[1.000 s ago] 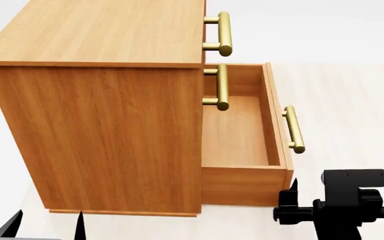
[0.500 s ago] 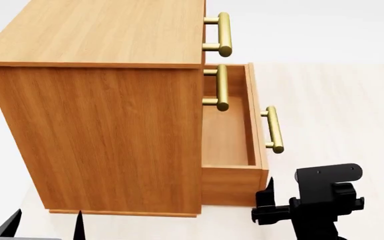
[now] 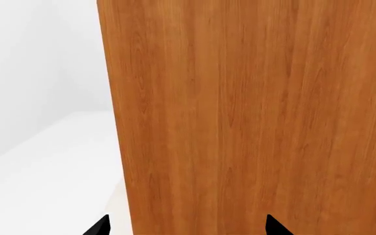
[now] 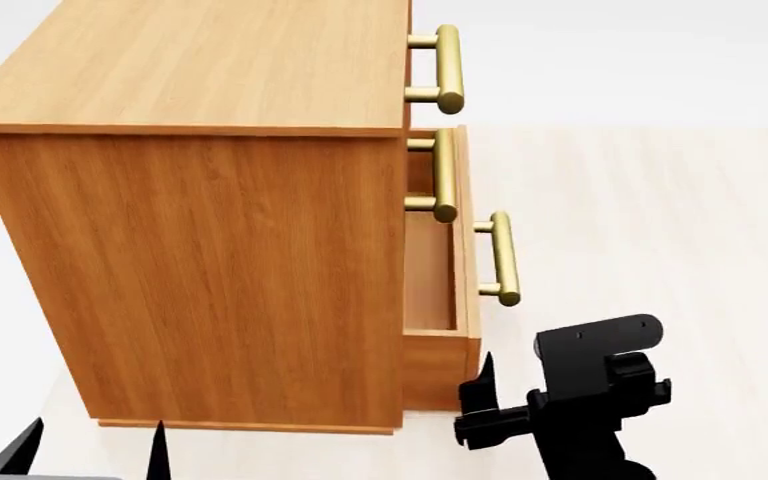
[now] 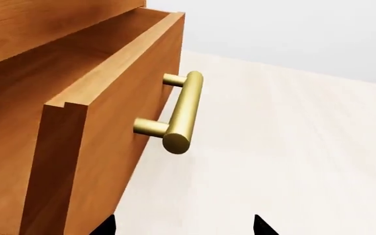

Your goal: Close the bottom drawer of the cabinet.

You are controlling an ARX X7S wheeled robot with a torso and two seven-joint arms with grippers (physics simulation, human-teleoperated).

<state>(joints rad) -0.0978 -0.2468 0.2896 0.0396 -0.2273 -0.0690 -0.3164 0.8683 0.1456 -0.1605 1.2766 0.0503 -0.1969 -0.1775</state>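
Observation:
The cabinet (image 4: 211, 250) is a tall orange-brown wood box; its side fills the left wrist view (image 3: 253, 117). The bottom drawer (image 4: 464, 290) sticks out a short way, and only a narrow strip of its inside shows. Its brass bar handle (image 4: 500, 258) also shows in the right wrist view (image 5: 182, 112), on the drawer front (image 5: 109, 147). My right gripper (image 4: 488, 398) is open and empty (image 5: 184, 226), below the handle, with one fingertip (image 5: 108, 226) at the drawer's front face. My left gripper (image 4: 91, 452) is open and empty (image 3: 186, 226), facing the cabinet's side.
The two upper drawers look shut; their brass handles (image 4: 448, 68) (image 4: 443, 175) stick out above the bottom drawer. Pale wood-look floor (image 4: 664, 220) stretches to the right of the cabinet. A white wall stands behind.
The bottom drawer has slid in toward the cabinet, from well open to a short way out. My right gripper has moved left with its front. The left gripper has stayed still.

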